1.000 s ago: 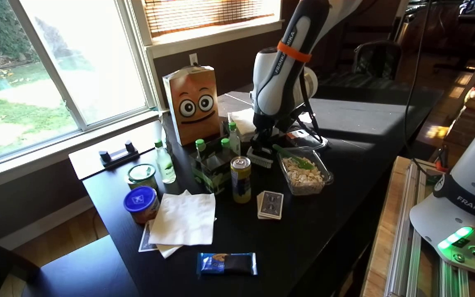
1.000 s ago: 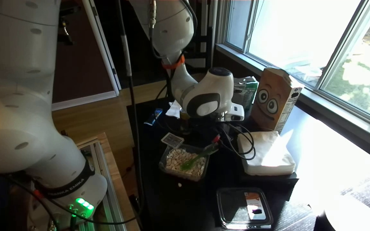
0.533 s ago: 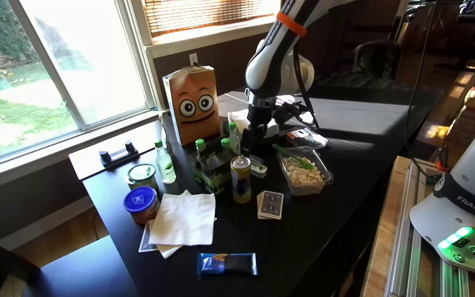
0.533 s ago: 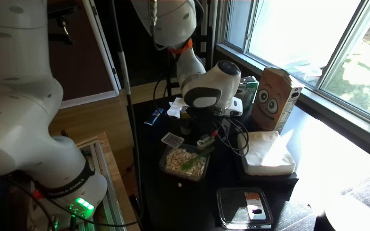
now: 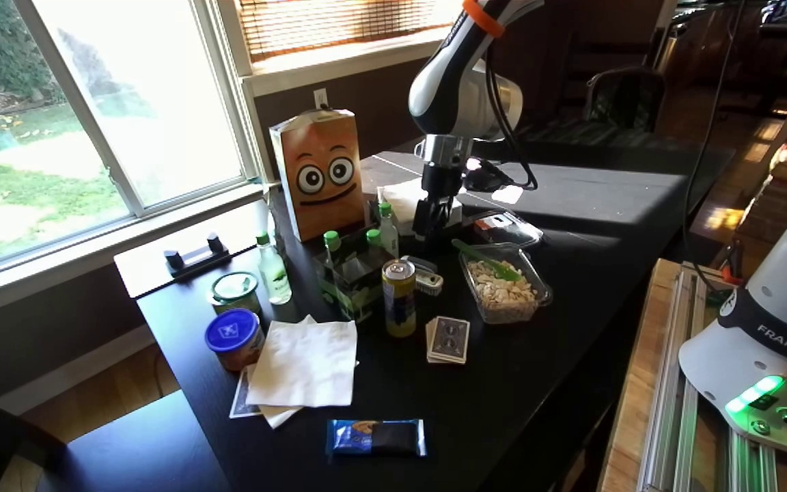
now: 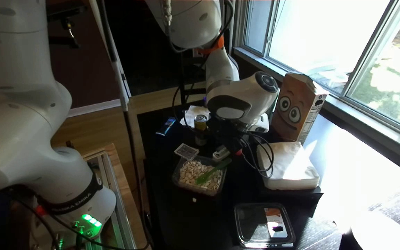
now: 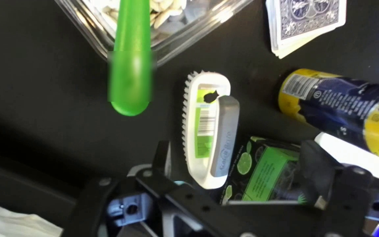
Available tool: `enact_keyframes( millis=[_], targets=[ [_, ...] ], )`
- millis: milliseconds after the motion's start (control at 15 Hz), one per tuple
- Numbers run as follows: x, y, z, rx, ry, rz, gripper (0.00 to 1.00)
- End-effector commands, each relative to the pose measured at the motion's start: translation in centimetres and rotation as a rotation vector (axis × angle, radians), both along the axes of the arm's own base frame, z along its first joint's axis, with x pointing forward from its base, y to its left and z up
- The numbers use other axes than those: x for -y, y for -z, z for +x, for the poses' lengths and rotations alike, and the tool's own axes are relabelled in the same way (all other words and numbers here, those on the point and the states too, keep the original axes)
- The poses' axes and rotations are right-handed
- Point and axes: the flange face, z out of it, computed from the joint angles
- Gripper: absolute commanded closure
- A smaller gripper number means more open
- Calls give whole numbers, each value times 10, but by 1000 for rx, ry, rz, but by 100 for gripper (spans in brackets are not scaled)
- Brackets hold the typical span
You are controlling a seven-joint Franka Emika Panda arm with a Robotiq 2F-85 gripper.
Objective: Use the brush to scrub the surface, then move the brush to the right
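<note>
The brush [image 7: 206,131], white with a grey handle, lies on its side on the glossy black surface [image 5: 489,403], with a green label facing up. In an exterior view the brush [image 5: 429,281] shows partly behind the yellow can; in another view the arm covers part of the brush [image 6: 221,152]. My gripper [image 7: 240,159] is raised above the tabletop with its fingers [image 7: 163,156] wide apart and nothing between them. The brush rests below, apart from both fingers. In an exterior view my gripper [image 5: 427,234] hangs fingers down behind the brush.
Close around the brush stand a yellow can [image 5: 400,301], a bottle carrier [image 5: 349,283] with green-capped bottles, and a clear tub [image 6: 200,177] of seeds with a green utensil. Playing cards [image 5: 448,339], a napkin stack [image 6: 288,166] and an orange carton [image 5: 318,171] are also nearby.
A second ago my gripper held the brush, bristles low against the table. It has let go and opened, the brush has settled on its side, and the gripper has risen.
</note>
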Motion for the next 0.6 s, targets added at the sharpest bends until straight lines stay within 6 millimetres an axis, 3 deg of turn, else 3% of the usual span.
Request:
enact_keyframes(
  millis=[0,467,533],
  targets=[
    [-17,0,-7,1,-136,29,0],
    [-27,-28,-11,247,-67,-50,0],
    [-22,-16,2,221,-57,-39,0]
  ],
)
